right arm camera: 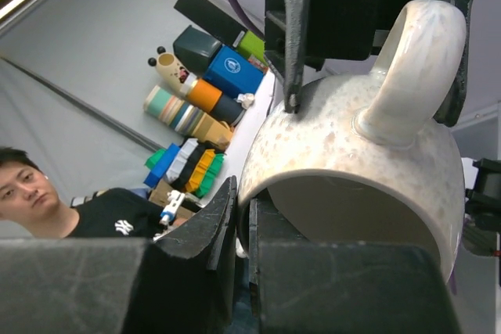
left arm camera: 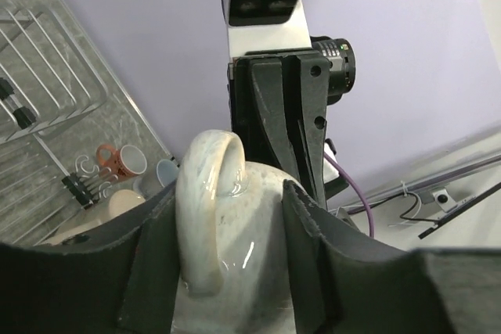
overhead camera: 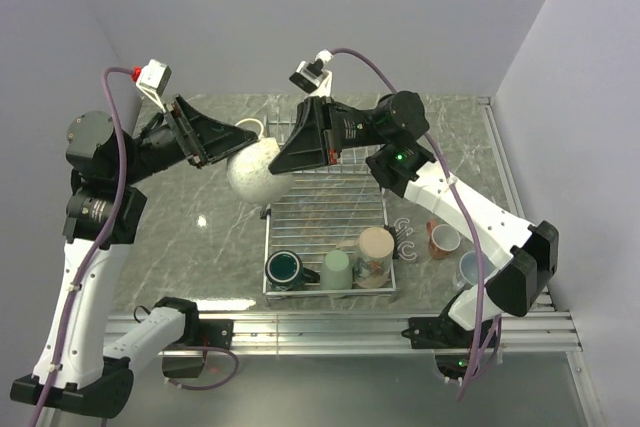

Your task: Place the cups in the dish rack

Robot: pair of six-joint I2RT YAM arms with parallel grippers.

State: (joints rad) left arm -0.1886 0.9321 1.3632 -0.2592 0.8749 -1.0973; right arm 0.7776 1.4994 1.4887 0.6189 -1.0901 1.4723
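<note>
The cream-white mug (overhead camera: 255, 172) hangs in the air over the far left corner of the silver wire dish rack (overhead camera: 325, 212). My right gripper (overhead camera: 285, 162) is shut on its rim, one finger inside and one outside, as the right wrist view shows (right arm camera: 243, 193). My left gripper (overhead camera: 232, 144) stands open astride the mug's handle (left arm camera: 207, 217); one finger touches the handle and the other stands apart from it. The dark teal mug (overhead camera: 285, 269), the light green mug (overhead camera: 337, 267) and the tan mug (overhead camera: 375, 255) sit at the rack's near end. The salmon-red mug (overhead camera: 443, 240) and the pale blue mug (overhead camera: 470, 267) stand on the table to its right.
Small wire hooks (overhead camera: 405, 232) lie between the rack and the salmon-red mug. An aluminium rail (overhead camera: 350, 327) runs along the near table edge. Grey walls close in the back and right. A person (right arm camera: 31, 185) and stacked boxes (right arm camera: 196, 107) show in the right wrist view.
</note>
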